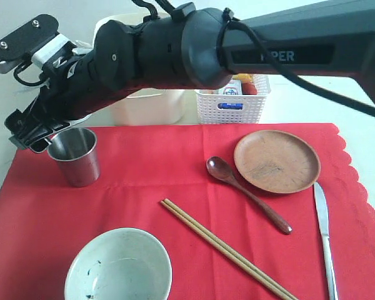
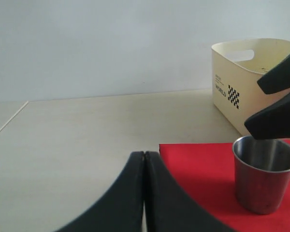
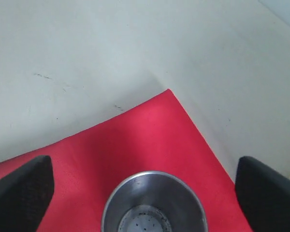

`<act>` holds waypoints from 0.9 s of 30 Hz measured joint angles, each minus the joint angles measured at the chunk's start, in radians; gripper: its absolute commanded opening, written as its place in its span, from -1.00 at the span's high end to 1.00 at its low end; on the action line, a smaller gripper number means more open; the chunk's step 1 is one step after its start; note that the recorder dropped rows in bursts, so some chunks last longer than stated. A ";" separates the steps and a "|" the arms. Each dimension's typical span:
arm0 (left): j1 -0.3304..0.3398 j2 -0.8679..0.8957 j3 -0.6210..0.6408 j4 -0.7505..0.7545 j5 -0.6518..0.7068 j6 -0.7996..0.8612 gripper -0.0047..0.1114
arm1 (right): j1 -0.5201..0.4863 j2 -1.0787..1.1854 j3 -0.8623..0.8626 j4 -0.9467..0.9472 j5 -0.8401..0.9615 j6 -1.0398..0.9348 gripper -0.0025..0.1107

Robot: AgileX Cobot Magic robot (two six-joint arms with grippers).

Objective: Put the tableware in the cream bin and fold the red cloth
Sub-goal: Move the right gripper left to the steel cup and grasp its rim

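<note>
Exterior: the right gripper (image 1: 36,139) reaches over to the left side, just above the steel cup (image 1: 75,157), which stands upright near a corner of the red cloth (image 1: 175,169). The bowl (image 1: 119,265), brown plate (image 1: 276,161), wooden spoon (image 1: 247,192), chopsticks (image 1: 228,249) and knife (image 1: 325,231) lie on the cloth too. The cream bin (image 1: 147,107) sits behind the arm (image 1: 194,44).

Left wrist: the left gripper (image 2: 144,193) is pinched closed on nothing, and the steel cup (image 2: 263,181) stands near the cream bin (image 2: 241,82).

Right wrist: the right gripper (image 3: 145,182) is spread wide, 1 finger (image 3: 24,193) each side of the steel cup (image 3: 154,208), not touching.

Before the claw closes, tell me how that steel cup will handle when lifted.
The cup looks thin-walled and empty, so probably light. Its shiny smooth sides may slip in a weak grip. It narrows toward its base on soft cloth, so a nudge could tip it.
</note>
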 measured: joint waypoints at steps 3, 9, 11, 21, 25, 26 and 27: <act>0.000 0.000 0.000 0.000 0.000 0.000 0.92 | 0.000 0.025 0.000 -0.008 -0.011 0.000 -0.90; 0.000 0.000 0.000 0.000 0.000 0.000 0.92 | -0.018 0.065 0.000 -0.014 -0.061 0.010 -0.90; 0.000 0.000 0.000 0.000 0.000 0.000 0.92 | -0.019 0.065 0.000 -0.014 -0.059 0.018 -0.90; 0.000 0.000 0.000 0.000 0.000 0.000 0.92 | -0.019 0.093 -0.004 -0.014 0.004 0.036 -0.90; 0.000 0.000 0.000 0.000 0.000 0.000 0.92 | -0.019 0.135 -0.004 -0.014 -0.038 0.037 -0.90; 0.000 0.000 0.000 0.000 0.000 0.000 0.92 | -0.019 0.140 -0.004 -0.014 -0.045 0.037 -0.90; 0.000 0.000 0.000 0.000 0.000 0.000 0.92 | -0.019 0.146 -0.004 -0.014 -0.049 0.037 -0.90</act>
